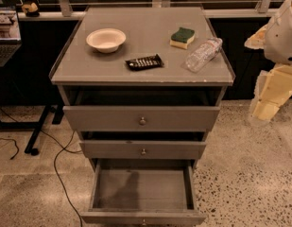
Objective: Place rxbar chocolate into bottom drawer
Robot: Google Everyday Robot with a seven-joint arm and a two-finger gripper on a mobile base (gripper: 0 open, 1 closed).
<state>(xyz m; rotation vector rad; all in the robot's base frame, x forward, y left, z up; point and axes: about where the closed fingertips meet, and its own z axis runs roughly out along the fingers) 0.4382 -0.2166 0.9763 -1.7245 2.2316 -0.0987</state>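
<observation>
The task has hardly begun. The rxbar chocolate [144, 62] lies flat on the desk [145, 32], near the desk's front edge and about midway across it, untouched. The bottom drawer [159, 188], lowest under the desk's front, is already pulled out with nothing on its grey floor, so the opening step looks done. What is left, as I judge it, is everything else: reaching, gripping, carrying down and releasing.

The pincer [267, 103] hangs off the desk's right side, higher than the desk top and well apart from the bar. Whether it is open or closed I cannot tell, but nothing is seen in it.

Counted on the desk: one bar, one pale bowl [106, 39], one green-and-yellow sponge [182, 37], one clear bottle [203, 54]. Under the desk: three drawers, the upper two slightly ajar.
</observation>
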